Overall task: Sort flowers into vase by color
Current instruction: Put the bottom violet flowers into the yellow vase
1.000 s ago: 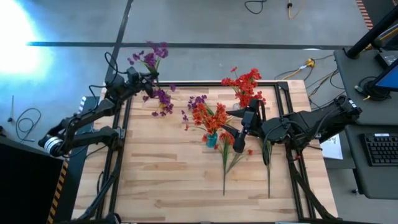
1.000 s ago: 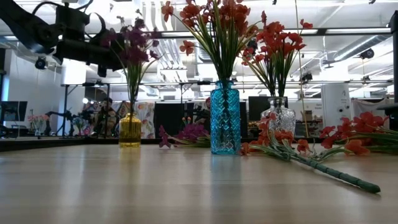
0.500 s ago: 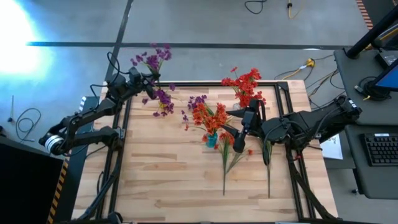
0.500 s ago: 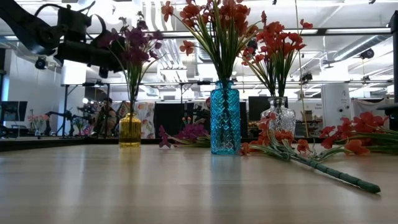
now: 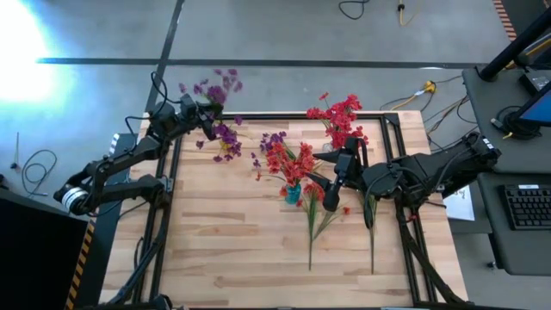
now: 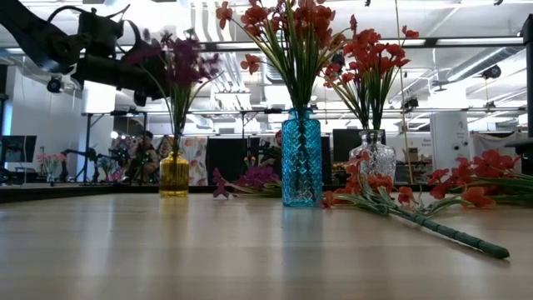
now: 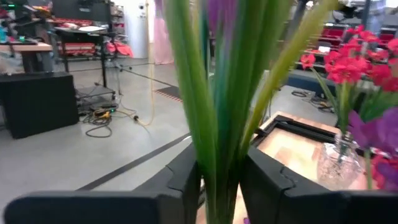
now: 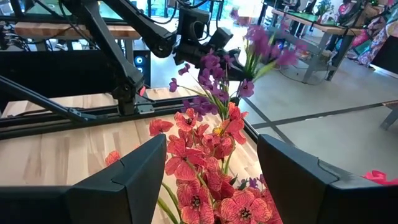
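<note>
A purple flower sprig point(image 5: 217, 89) stands in the yellow vase point(image 6: 174, 175) at the table's far left, with my left gripper point(image 7: 221, 180) opening around its green stems. The blue vase point(image 6: 301, 158) at mid-table holds red flowers point(image 5: 288, 162). The clear vase point(image 6: 376, 158) behind it holds more red ones point(image 5: 340, 116). My right gripper point(image 8: 211, 142) hangs open just right of the blue vase, holding nothing. Loose red sprigs point(image 5: 312, 228) and a purple sprig point(image 6: 254, 177) lie flat on the table. My left gripper is letting go of the sprig's bundle of green stems point(image 7: 217, 155) between its two fingers, below the blossoms. The fingers come in level from the table's left and lie across the stems. The sprig stands nearly upright, its lower end inside the yellow vase.
A second loose red sprig point(image 5: 372, 232) lies near the right arm. The table's near half point(image 5: 241, 258) is bare wood. A black frame point(image 5: 172, 172) runs along the table's edges. Beyond the table are a workshop floor, cables and a desk with a keyboard point(image 5: 527, 207).
The purple blossoms above my left gripper have swayed toward the table's right and near side and now show blurred. The stems stay in the yellow vase. Both arms have kept their places.
</note>
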Controlling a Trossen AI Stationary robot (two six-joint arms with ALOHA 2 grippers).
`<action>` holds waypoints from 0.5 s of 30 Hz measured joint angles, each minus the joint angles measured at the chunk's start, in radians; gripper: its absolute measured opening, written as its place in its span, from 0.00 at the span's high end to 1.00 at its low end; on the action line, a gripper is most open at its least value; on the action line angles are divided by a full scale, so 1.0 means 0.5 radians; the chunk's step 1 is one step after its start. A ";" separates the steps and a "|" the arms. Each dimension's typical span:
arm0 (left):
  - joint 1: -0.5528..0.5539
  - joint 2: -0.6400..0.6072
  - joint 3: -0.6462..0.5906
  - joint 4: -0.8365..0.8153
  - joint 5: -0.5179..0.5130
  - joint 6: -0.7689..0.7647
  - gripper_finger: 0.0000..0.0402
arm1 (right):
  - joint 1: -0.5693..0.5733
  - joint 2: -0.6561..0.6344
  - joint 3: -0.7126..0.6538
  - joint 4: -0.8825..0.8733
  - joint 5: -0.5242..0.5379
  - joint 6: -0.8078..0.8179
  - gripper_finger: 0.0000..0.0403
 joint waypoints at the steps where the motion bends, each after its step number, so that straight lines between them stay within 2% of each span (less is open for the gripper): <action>1: 0.000 -0.003 0.000 0.000 0.021 0.002 0.76 | 0.000 0.000 0.000 0.000 0.000 0.000 0.39; 15: 0.000 -0.183 0.001 -0.339 0.011 0.064 0.53 | 0.000 0.000 0.000 -0.001 0.000 -0.022 0.39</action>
